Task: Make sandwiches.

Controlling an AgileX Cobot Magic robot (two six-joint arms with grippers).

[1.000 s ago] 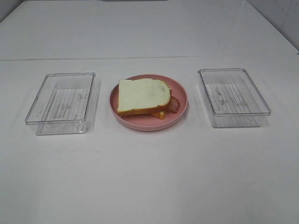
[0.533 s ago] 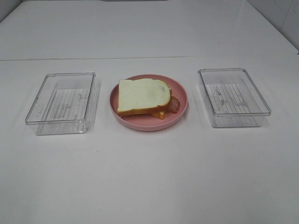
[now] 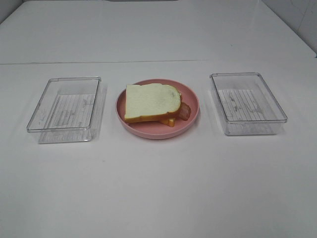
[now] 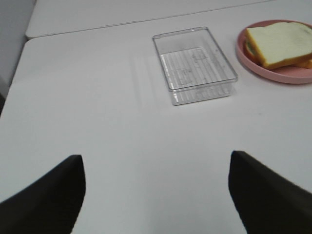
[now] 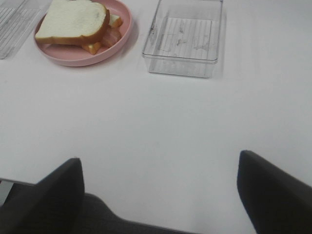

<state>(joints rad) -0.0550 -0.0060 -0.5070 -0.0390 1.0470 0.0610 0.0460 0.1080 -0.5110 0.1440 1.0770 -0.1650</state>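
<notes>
The sandwich (image 3: 151,103) is one stack topped by a white bread slice with orange-brown crust. Brown bacon (image 3: 184,112) and yellow cheese (image 3: 168,121) stick out at its right edge. It lies on a round pink plate (image 3: 190,119) at the table's middle. It also shows in the left wrist view (image 4: 279,44) and the right wrist view (image 5: 73,22). My left gripper (image 4: 156,195) is open and empty, well short of the left tray. My right gripper (image 5: 161,195) is open and empty near the table's front edge. Neither gripper shows in the exterior high view.
A clear plastic tray (image 3: 64,109) stands left of the plate, seen also in the left wrist view (image 4: 194,64). A second clear tray (image 3: 246,102) stands right of the plate, seen also in the right wrist view (image 5: 184,36). Both hold nothing. The table is white.
</notes>
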